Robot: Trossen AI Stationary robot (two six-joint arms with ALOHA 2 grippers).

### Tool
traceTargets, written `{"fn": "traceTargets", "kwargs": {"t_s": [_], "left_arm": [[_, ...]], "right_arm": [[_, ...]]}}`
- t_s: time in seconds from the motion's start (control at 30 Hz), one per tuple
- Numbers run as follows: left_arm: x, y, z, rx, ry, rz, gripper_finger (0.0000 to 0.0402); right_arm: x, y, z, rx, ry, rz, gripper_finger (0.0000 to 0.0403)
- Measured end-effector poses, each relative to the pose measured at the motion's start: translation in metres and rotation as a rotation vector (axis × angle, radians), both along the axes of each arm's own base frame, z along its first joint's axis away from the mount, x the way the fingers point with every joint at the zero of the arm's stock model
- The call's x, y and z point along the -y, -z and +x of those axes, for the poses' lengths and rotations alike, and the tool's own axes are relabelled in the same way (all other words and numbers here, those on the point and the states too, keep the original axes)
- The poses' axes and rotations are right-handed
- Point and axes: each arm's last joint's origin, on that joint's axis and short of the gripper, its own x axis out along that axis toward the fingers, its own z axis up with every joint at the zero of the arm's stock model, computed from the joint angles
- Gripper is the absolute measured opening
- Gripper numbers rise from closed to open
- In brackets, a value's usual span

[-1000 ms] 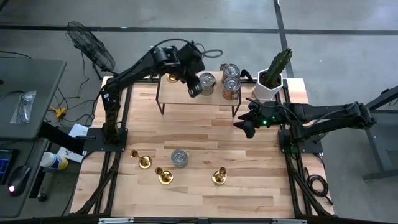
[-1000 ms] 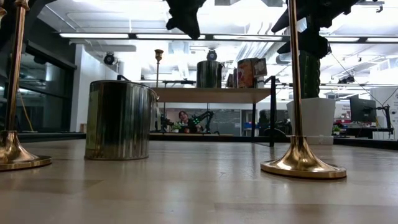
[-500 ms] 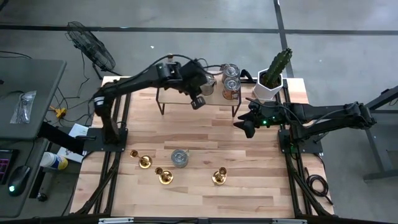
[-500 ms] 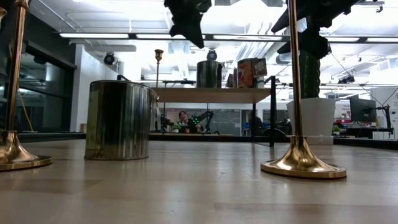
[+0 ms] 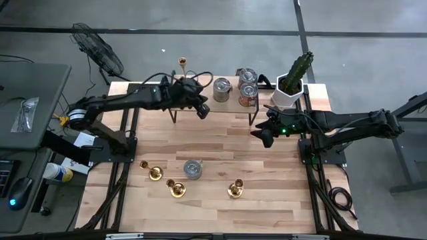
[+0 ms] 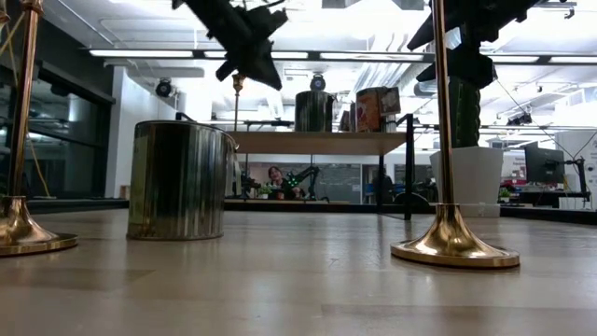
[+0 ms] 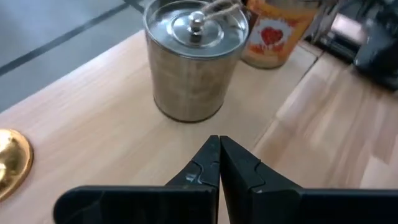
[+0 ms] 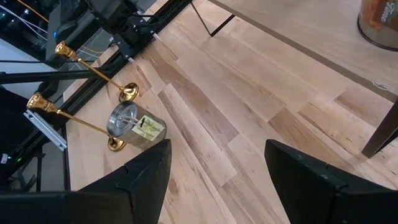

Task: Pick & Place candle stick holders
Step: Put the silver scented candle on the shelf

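One gold candle stick holder [image 5: 181,64] stands upright on the raised wooden shelf [image 5: 227,105] at the far side; its base also shows in the left wrist view [image 7: 9,165] and its stem in the low view [image 6: 238,93]. Three more [image 5: 155,173] [image 5: 177,189] [image 5: 235,190] stand on the table near the front. My left gripper [image 5: 200,111] is shut and empty above the shelf's near left part, in front of a tin can [image 7: 193,59]. My right gripper [image 5: 263,137] is open and empty at the table's right.
Three cans [image 5: 221,90] [image 5: 248,77] [image 5: 248,97] stand on the shelf. Another tin can [image 5: 193,169] stands on the table among the front candle holders. A potted cactus [image 5: 291,87] stands at the far right corner. Bare wood lies at the table's middle [image 5: 220,143].
My left gripper has moved toward the table's near edge and then a little left, away from the shelf's cans, and has come lower. The arm has swung over the shelf's left end, so from above only the top of the candle stick holder there now shows.
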Motion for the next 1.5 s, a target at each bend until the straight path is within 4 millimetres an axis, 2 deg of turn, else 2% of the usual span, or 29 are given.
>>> {"fn": "traceTargets", "kwargs": {"t_s": [0.13,0.27,0.5,0.83,1.5], "left_arm": [[0.001,0.014,0.002,0.042,-0.045,0.016,0.0],[0.001,0.015,0.011,0.126,-0.076,0.091,0.0],[-0.002,0.03,0.016,0.063,-0.111,0.104,0.0],[-0.006,0.047,0.034,0.052,-0.023,0.106,0.0],[-0.014,0.05,0.043,0.127,-0.052,0.134,0.0]], "right_arm": [[0.0,0.0,0.0,0.0,0.005,0.001,0.0252],[0.0,0.0,0.0,0.001,0.009,-0.001,0.0252],[0.001,0.0,0.0,0.0,0.022,-0.008,0.0252],[0.001,0.0,0.0,-0.001,0.025,-0.016,0.0252],[0.001,0.0,0.0,-0.001,0.024,-0.019,0.0252]]}}
